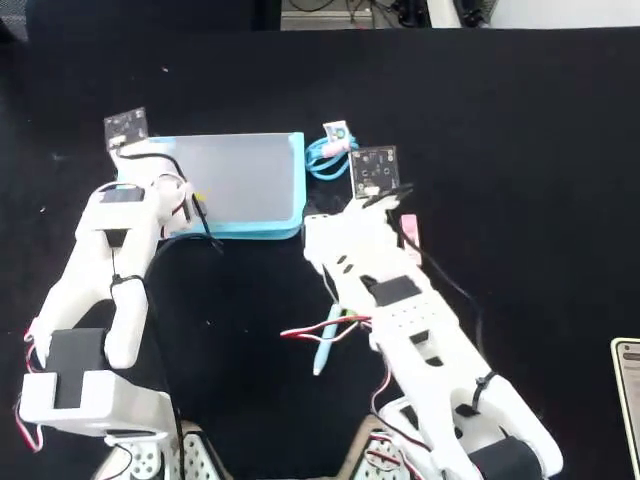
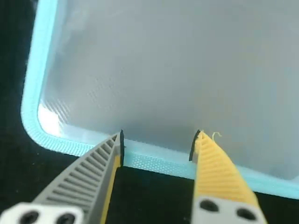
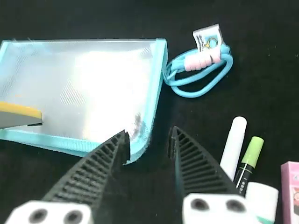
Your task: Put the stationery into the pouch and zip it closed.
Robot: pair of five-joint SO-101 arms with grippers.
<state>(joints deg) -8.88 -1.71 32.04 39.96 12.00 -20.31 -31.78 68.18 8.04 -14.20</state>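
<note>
Risk no. 1 is the pouch (image 1: pixel 235 180) skating away. It lies flat on the black table (image 1: pixel 520 120), toward the far side, and looks empty, w/ both grippers at its near edge. The left gripper (image 2: pixel 156 140) is spread wide and holds nothing, its tips right at the blue border. The right gripper (image 3: pixel 148 137) is also parted and empty, straddling the near corner on the right arm's side. If either closes on the border alone, it would likely pinch both layers together, so the mouth would not open and nothing goes in. A push rather than a pinch would probably shove the light film across the surface.

Risk no. 2, judged from the layout: all the stationery is outside the pouch. The light-blue pen (image 1: pixel 323 352) lies partly under the right arm, so a sweep of that arm could roll it away. The white marker (image 3: pixel 233 142), green highlighter (image 3: pixel 248 156) and pink eraser (image 3: pixel 290 179) lie just beside the right gripper, close enough to get knocked. The blue cord (image 3: pixel 198 77) w/ its tag, beside the pouch's corner, could snag a finger.

Hard to make out: the zip slider can't be found, so open vs. shut is unclear, as is which edge carries the zip. The eraser is cut off at the frame edge. A white-and-teal item (image 3: pixel 261 196) nr the right gripper is also cut off and can't be ID'd.
</note>
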